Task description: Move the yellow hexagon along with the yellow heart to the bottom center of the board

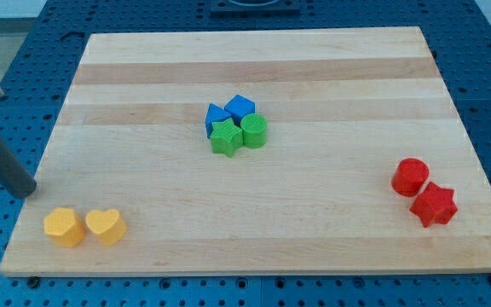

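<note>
The yellow hexagon sits near the board's bottom left corner. The yellow heart lies just to its right, touching or nearly touching it. My rod comes in from the view's left edge, and my tip rests at the board's left edge, up and to the left of the yellow hexagon, a short gap away from it.
A cluster sits at the board's middle: a blue block, a blue block, a green star and a green cylinder. A red cylinder and a red star lie at the right. The wooden board rests on a blue pegboard.
</note>
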